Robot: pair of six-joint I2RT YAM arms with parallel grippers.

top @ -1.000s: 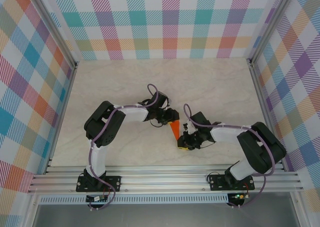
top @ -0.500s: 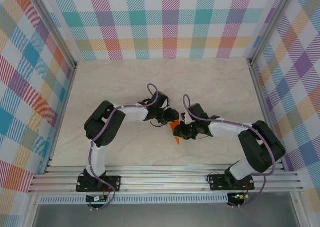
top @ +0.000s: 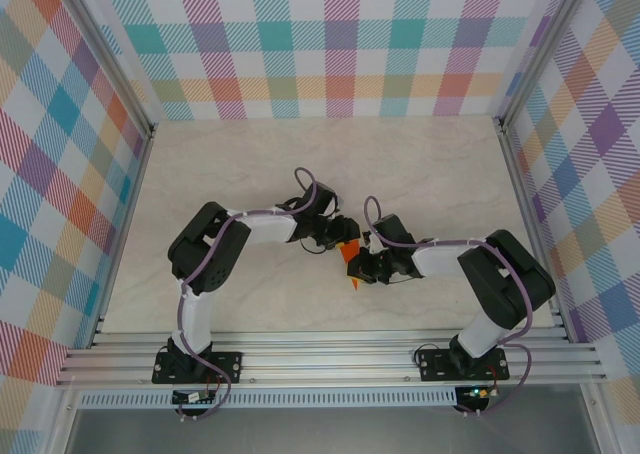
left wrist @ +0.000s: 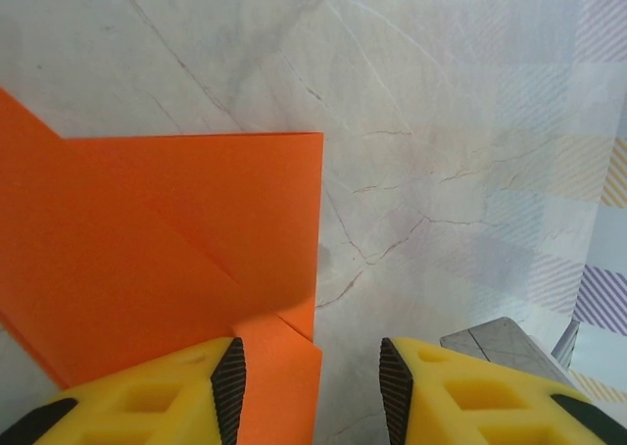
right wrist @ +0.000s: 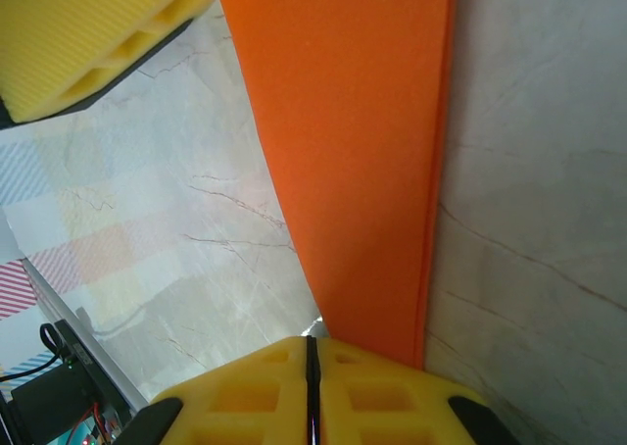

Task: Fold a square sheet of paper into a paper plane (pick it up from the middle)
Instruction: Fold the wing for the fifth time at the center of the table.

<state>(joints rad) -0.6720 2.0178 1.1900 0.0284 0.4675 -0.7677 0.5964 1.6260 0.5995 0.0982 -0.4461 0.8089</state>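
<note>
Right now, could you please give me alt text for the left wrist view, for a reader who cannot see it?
Folded orange paper lies on the pale marbled table, covering the left half of the picture. The left gripper hangs over its near corner, yellow fingers apart, a small flap between them.

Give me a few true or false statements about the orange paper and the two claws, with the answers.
1. The paper is orange. True.
2. The left claw is clamped shut. False: its jaws stand apart.
3. The right claw is shut. True.
4. The paper lies against the back wall. False: it lies in the middle of the table, between the two claws.
5. The paper is an unfolded square. False: folded flaps overlap on it.
</note>
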